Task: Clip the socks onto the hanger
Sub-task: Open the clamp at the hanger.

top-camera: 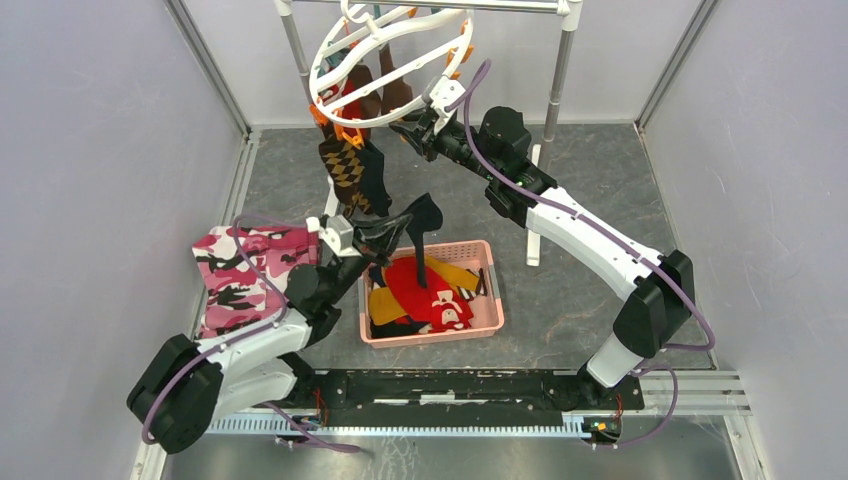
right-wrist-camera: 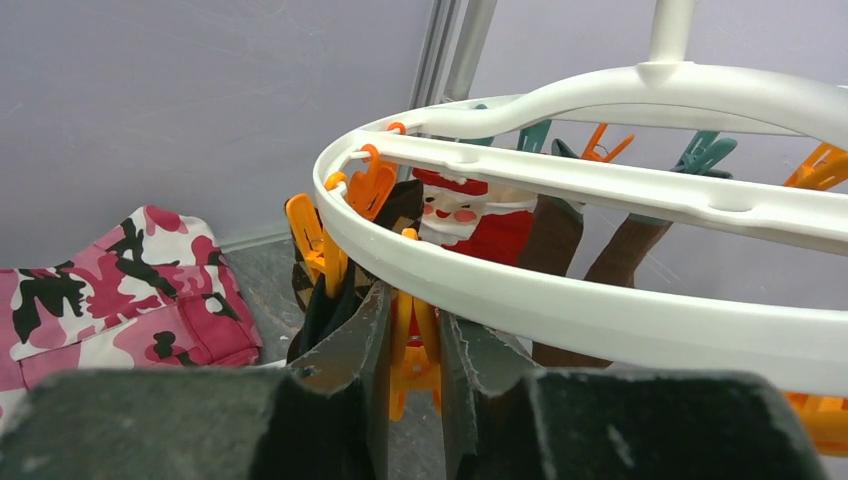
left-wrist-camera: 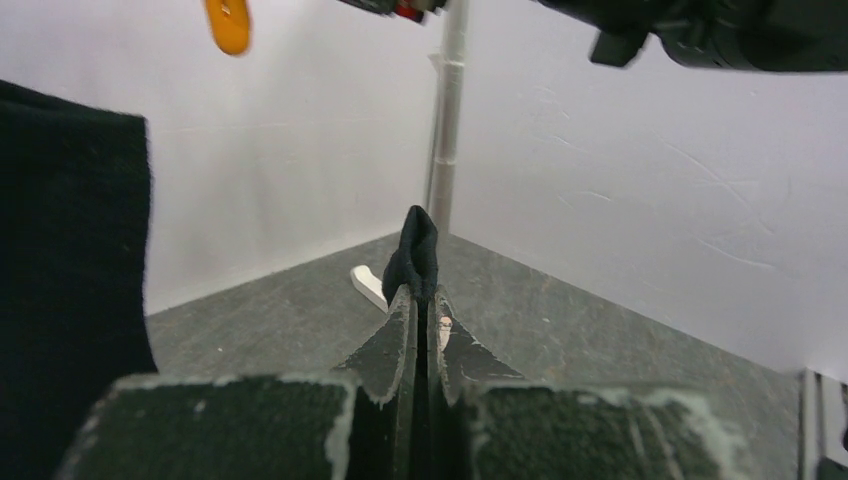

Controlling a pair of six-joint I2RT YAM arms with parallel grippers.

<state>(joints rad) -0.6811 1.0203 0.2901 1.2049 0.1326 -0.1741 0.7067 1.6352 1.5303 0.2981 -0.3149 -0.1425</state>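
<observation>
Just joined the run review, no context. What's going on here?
The left tool is shut on a black sock, held up above the pink basket of loose socks. The right tool pinches an orange clip under the white hanger ring. A few socks, including an argyle sock, already hang there. The black sock is not yet clipped.

White round hanger point(right-wrist-camera: 600, 310) tilted, several socks point(top-camera: 345, 165) clipped beneath, others heaped below
</observation>
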